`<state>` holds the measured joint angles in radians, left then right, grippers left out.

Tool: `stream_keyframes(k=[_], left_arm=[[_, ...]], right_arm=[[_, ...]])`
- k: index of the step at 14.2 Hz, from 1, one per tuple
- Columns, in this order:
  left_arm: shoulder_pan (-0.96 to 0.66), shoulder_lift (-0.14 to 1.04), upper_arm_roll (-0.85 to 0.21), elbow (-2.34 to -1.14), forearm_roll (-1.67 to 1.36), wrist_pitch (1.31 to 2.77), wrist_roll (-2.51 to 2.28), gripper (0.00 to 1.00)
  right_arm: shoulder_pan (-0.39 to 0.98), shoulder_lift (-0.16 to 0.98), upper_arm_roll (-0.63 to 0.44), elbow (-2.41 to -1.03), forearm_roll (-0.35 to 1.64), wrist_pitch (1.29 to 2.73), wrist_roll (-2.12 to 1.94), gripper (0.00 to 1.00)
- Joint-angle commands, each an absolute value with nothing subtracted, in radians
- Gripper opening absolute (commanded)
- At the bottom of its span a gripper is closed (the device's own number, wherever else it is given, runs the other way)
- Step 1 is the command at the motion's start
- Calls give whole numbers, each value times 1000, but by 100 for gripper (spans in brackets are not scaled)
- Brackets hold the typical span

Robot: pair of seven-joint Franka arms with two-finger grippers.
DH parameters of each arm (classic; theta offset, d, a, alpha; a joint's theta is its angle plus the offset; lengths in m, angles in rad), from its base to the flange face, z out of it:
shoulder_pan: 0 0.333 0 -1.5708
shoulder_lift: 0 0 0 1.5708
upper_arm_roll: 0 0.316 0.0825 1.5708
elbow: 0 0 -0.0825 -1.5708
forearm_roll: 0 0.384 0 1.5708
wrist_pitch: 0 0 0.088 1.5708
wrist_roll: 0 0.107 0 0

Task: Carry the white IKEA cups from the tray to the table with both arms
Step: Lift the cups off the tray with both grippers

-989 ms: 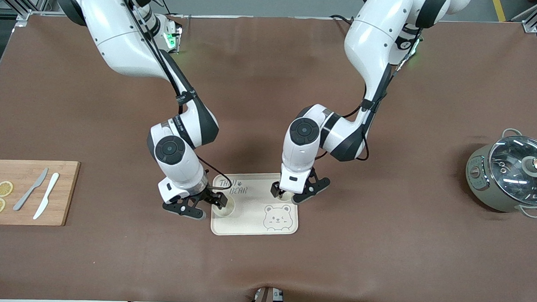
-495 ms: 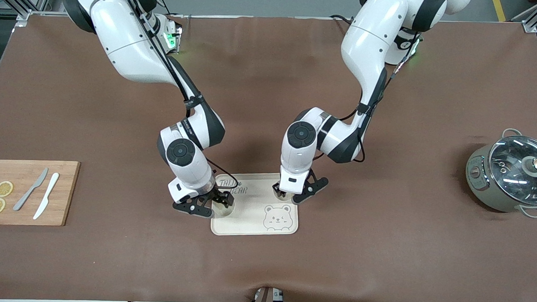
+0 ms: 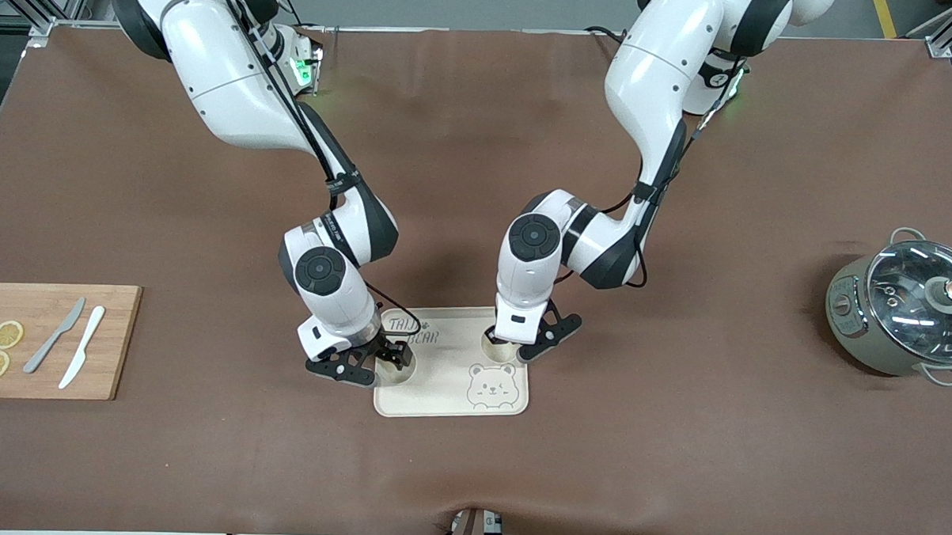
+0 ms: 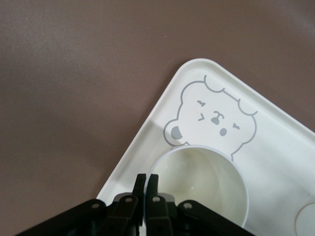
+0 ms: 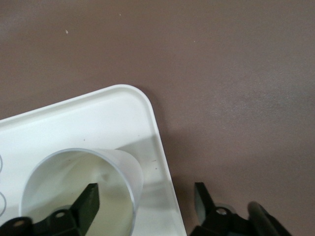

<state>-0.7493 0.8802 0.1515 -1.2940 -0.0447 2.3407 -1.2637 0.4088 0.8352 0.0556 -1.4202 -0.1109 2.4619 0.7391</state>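
Cream rounded-rectangle tray carried both off-white tumblers. The left gripper was pinched tight on the wall of one cup; the right gripper, jaws apart, straddled the other cup's wall. Lifting straight up would likely clear the tray rim; bare brown table lay alongside each tool.

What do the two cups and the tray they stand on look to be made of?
The cups: off-white, thin-walled, smooth with a soft sheen inside, probably plastic, though glazed ceramic can't be ruled out. The tray: cream, one moulded piece with rounded corners, a raised rim and printed grey bear art, so likely matte plastic or melamine.
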Motion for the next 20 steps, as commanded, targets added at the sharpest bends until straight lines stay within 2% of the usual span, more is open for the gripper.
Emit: stream_keyframes(k=[1, 3, 10, 17, 20], left_arm=[[-752, 859, 161, -1289, -32, 2344, -1296, 0], [-742, 833, 167, -1289, -29, 2329, -1284, 0], [-675, 733, 170, -1292, -23, 2206, -1161, 0], [-574, 696, 169, -1302, -20, 2125, -1046, 0], [-539, 683, 169, -1322, -20, 2123, -991, 0]], right_arm=[[416, 851, 51, -1397, -141, 2470, 772, 60], [416, 854, 51, -1397, -141, 2471, 772, 42], [414, 861, 51, -1396, -141, 2471, 772, 0], [414, 844, 52, -1388, -132, 2458, 765, 0], [407, 792, 55, -1385, -124, 2372, 761, 0]])
